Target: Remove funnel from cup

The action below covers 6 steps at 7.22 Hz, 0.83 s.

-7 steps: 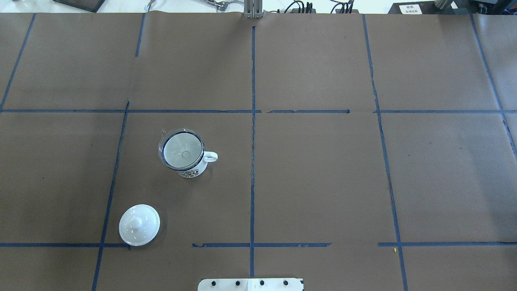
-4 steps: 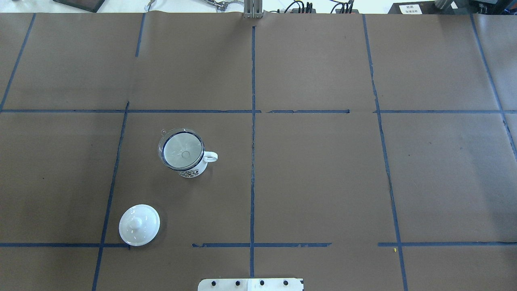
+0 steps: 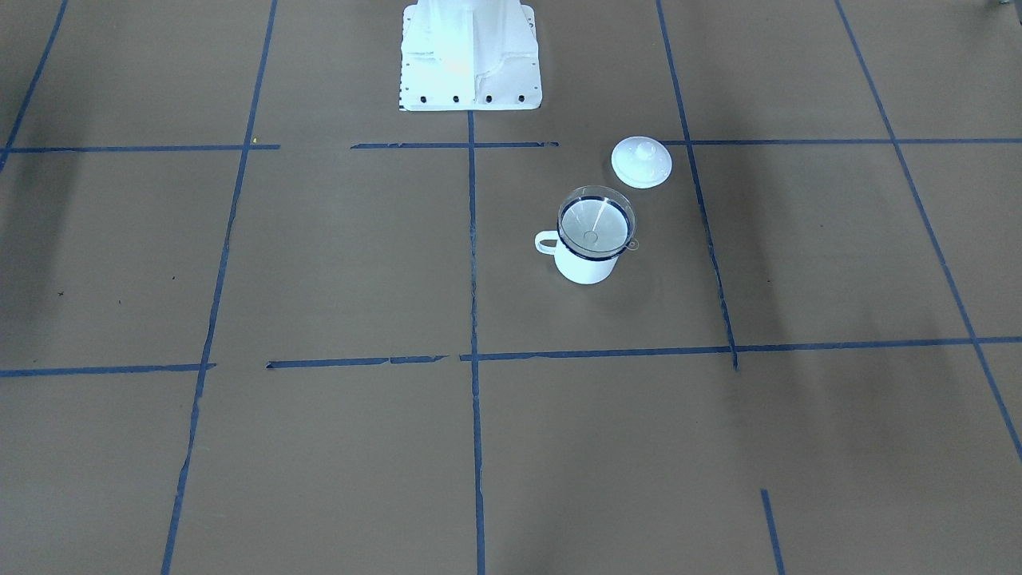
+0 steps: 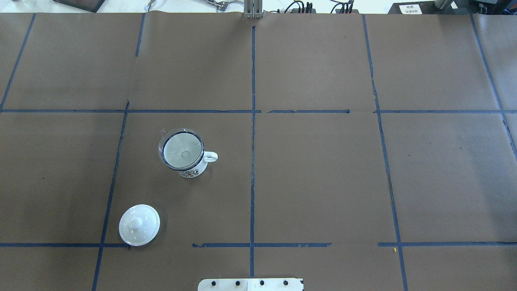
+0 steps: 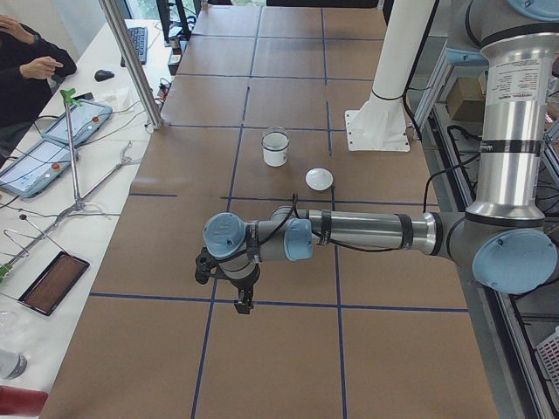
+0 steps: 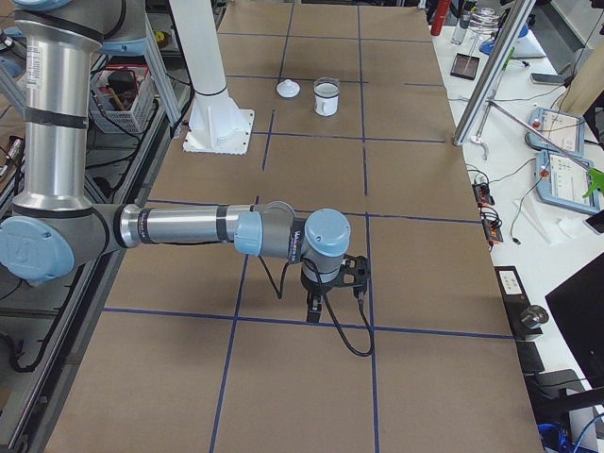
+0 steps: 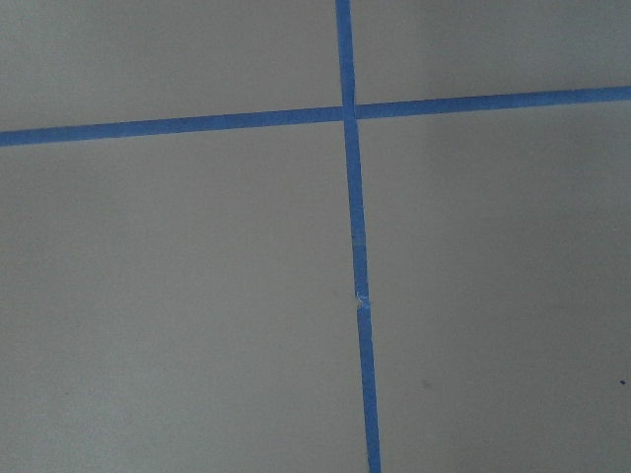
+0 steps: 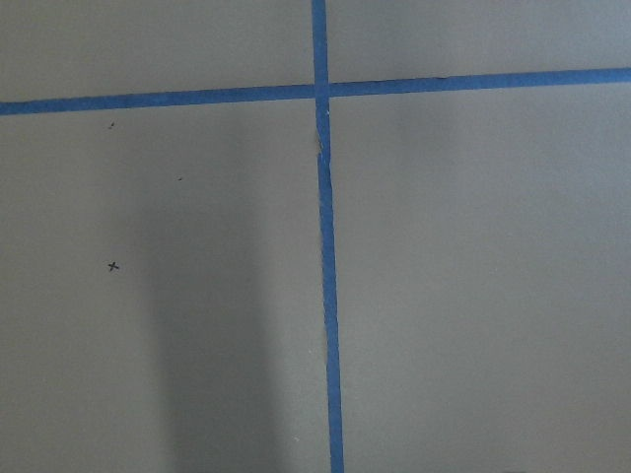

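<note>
The cup [image 4: 190,172], a white enamel mug with a dark rim, stands upright left of the table's middle, handle to the right. The clear funnel [image 4: 181,148] sits in its mouth, its small tab at the far left of the rim. Both also show in the front view: the funnel [image 3: 596,223] in the cup [image 3: 585,268]. My left gripper [image 5: 243,304] hangs over bare paper far from the cup; I cannot tell if it is open or shut. My right gripper [image 6: 314,310] is likewise far away, and its state cannot be told. Both wrist views show only paper and tape.
A white knobbed round lid [image 4: 139,224] lies on the table near the robot's base, left of and nearer than the cup. The white base plate [image 4: 250,284] is at the near edge. Blue tape lines cross the brown paper. Operators' tablets and tools lie beyond the far edge.
</note>
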{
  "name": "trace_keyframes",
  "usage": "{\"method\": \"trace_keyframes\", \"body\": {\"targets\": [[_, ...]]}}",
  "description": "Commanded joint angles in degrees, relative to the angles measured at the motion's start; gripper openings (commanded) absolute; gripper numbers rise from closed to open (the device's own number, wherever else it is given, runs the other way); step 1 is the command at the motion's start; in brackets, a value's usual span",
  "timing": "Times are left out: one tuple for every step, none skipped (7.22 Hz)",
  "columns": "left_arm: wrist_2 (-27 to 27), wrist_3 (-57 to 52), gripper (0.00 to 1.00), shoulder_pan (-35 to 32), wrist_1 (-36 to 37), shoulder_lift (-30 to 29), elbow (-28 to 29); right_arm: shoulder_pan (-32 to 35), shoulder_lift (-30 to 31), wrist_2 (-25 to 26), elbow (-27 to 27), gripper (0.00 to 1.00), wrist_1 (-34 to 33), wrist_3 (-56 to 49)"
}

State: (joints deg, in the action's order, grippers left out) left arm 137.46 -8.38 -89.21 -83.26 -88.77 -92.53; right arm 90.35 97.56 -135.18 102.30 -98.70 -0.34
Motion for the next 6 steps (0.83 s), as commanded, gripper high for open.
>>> {"method": "trace_keyframes", "body": {"targets": [[0.00,0.03,1.00,0.00,0.03,0.00,-0.20,0.00,0.00,0.00,0.09,1.00,0.00,0.08],[0.00,0.03,1.00,0.00,-0.06,0.00,-0.28,0.00,0.00,0.00,0.09,1.00,0.00,0.25],[0.00,0.03,1.00,0.00,0.02,0.09,-0.63,0.00,0.00,0.00,0.09,1.00,0.00,0.25],[0.00,0.03,1.00,-0.09,0.03,0.09,-0.90,0.00,0.00,0.00,0.09,1.00,0.00,0.25],[0.00,0.03,1.00,-0.09,0.03,0.09,-0.90,0.00,0.00,0.00,0.09,1.00,0.00,0.25],[0.00,0.03,1.00,0.00,0.03,0.09,-0.99,0.00,0.00,-0.09,0.18,1.00,0.00,0.34]]}}
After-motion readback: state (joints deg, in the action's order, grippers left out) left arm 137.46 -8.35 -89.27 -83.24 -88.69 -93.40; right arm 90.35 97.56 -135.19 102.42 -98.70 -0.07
